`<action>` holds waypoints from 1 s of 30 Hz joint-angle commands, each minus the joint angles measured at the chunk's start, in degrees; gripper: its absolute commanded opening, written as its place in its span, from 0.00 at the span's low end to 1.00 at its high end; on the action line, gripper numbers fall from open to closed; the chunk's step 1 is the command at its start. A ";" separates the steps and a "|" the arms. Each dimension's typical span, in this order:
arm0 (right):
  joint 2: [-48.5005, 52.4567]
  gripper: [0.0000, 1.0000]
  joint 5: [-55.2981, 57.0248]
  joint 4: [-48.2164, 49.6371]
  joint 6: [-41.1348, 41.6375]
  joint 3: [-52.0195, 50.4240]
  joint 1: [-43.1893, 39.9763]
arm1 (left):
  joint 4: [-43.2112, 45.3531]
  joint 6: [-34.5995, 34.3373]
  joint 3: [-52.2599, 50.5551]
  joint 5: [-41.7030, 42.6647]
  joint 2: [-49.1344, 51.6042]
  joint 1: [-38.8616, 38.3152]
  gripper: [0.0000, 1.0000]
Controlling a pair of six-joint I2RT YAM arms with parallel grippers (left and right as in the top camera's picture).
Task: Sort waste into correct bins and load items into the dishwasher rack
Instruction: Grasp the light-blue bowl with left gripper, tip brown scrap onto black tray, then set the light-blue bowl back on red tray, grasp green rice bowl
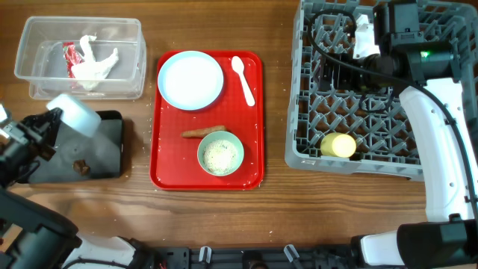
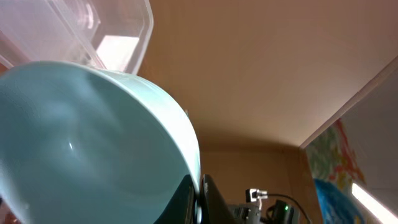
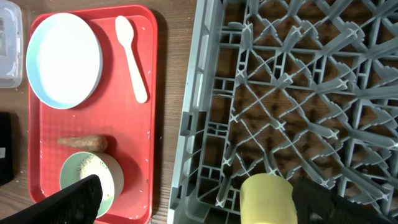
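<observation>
- the left pincer (image 2: 198,202) is clamping the rim of the tipped bowl (image 1: 75,116), holding it tilted above the black tray (image 1: 108,157) at the left edge of the overhead frame. a small dark lump (image 1: 79,169) is lying on that tray.
- in the left wrist view the pale bowl is filling most of the frame, with the clear tub (image 2: 118,31) peeking in at the upper left.
- that bowl is looking like light, stiff plastic with a smooth, slippery skin. a one-sided rim pinch is likely to let it swing, so i'm judging a slow carry across to the rack (image 1: 299,112) on the right to be the safe way.
- the right pincer (image 3: 198,186) is hanging wide open and empty over the upper part of the rack, with its jaws spread towards the bottom corners of its own view.
- the yellow cup (image 1: 337,144) is sitting in the lower left of the rack, apparently on its side.
- in the middle, the red tray (image 1: 172,172) is carrying the plate (image 1: 191,80), the spoon (image 1: 243,78), the carrot stick (image 1: 203,133) and the bowl of rice (image 1: 220,155).
- the plate is lying flat, so its raised edge is looking like the only hold. the spoon is thin and light, best pinched across the handle.
- the wrapper (image 1: 71,58) and the tissue (image 1: 97,67) are resting in the clear tub, upper left.
</observation>
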 commanded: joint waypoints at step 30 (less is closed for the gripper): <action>0.87 0.99 -1.18 0.52 -1.05 0.33 0.39 | 5.27 -30.91 -0.07 -74.71 -3.06 -77.35 0.44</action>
